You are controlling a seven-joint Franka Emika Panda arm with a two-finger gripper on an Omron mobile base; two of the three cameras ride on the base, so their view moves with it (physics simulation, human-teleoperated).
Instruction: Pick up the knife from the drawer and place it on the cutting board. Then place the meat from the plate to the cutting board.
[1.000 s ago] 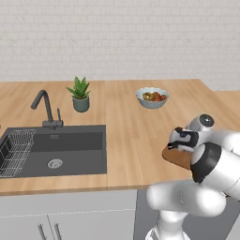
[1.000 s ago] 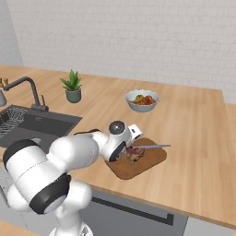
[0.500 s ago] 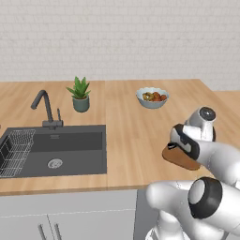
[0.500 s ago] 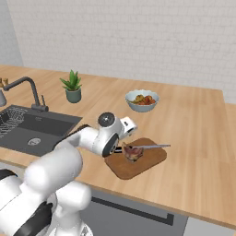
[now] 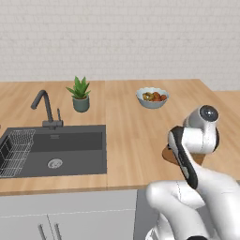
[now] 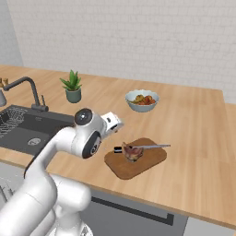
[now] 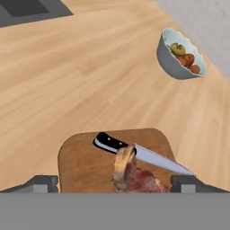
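The arm has pulled back from the board (image 6: 136,161) since a second ago: then the hand sat low against the board's near-left edge, half a second ago it was lifting off, and now it hangs clear to the left, above bare desk (image 6: 193,133). The knife (image 6: 143,147) and the meat (image 6: 132,153) have not shifted in that time. The meat lies on the board, touching the knife, its pale fatty edge against the blade where it meets the black handle.

In the hand view the claw (image 7: 114,183) looks down on the board from the near side. Its two tips stand wide apart at the bottom corners, with nothing between them but the board and meat far below. So the meat has been let go.

That reads as both halves of the task being done: knife on the board, meat on the board. What is left, by this judgement, is only for the arm to draw away without brushing either one.

As for containers, the grey-blue bowl (image 6: 142,101) further back on the desk holds fruit, reddish and yellow-green pieces, well apart from the board. The dark sink (image 5: 70,150) on the left has nothing in its basin; a wire rack (image 5: 16,152) sits at its left end. A small pot (image 5: 80,104) behind the sink holds a green plant.
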